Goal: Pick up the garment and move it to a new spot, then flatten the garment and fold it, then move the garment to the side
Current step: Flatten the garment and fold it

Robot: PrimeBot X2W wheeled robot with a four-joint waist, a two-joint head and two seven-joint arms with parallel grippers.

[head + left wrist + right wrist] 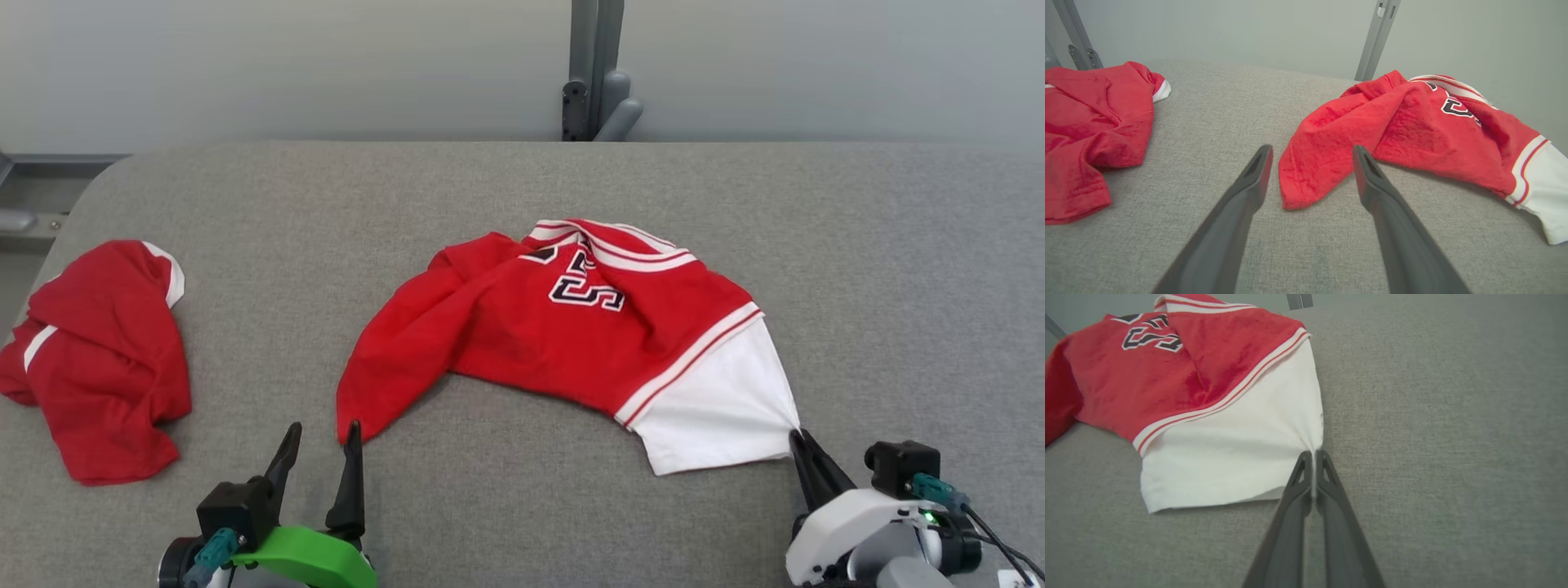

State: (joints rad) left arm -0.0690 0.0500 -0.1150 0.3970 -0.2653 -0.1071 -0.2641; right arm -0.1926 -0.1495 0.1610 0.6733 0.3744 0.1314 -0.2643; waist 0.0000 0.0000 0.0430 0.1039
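Note:
The garment point(571, 327) is a red jersey with white trim, dark numerals and a white end, lying crumpled across the middle of the grey table. My right gripper point(798, 437) is shut on the corner of the white end point(1241, 457), the cloth pinched between its fingertips point(1313, 454). My left gripper point(324, 429) stands open at the garment's red near-left corner. In the left wrist view that red corner point(1306, 175) lies between the spread fingers point(1257, 167), untouched.
A second red garment point(102, 359) with white trim lies bunched at the table's left edge, also seen as a red heap point(1090, 130) left of my left gripper. A grey post point(594, 73) stands behind the table's point(898, 245) far edge.

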